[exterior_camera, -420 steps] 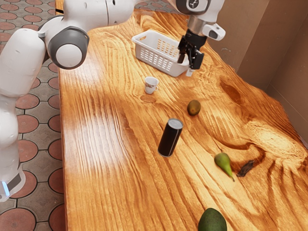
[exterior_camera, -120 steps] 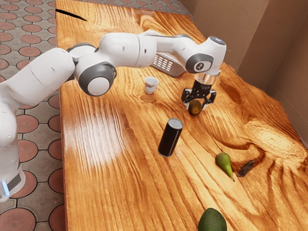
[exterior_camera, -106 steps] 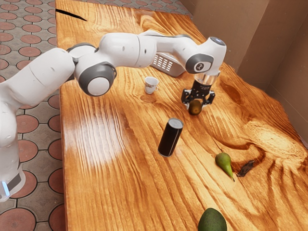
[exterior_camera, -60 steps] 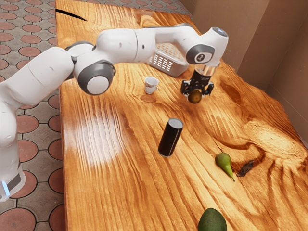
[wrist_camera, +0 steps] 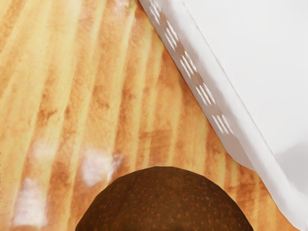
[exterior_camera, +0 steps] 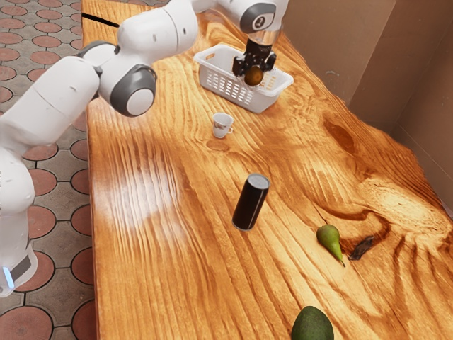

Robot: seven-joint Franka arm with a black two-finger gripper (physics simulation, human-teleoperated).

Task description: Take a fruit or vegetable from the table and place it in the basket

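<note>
Gripping brown fruit (exterior_camera: 253, 76) by opposite flanks, gripper (exterior_camera: 255, 69) holds it aloft, upper centre of exterior view, near basket (exterior_camera: 226, 86). Probably light, firm, roundish: could roll if pinched off-centre; mid-body hold, moderate squeeze best.

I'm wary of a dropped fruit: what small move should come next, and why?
I'd probably ease the gripper sideways, farther over the basket, before lowering. The brown fruit is held up between the fingers, but the wrist view has tabletop right behind the fruit and the basket's rim off to one side, so it may miss the opening.
</note>
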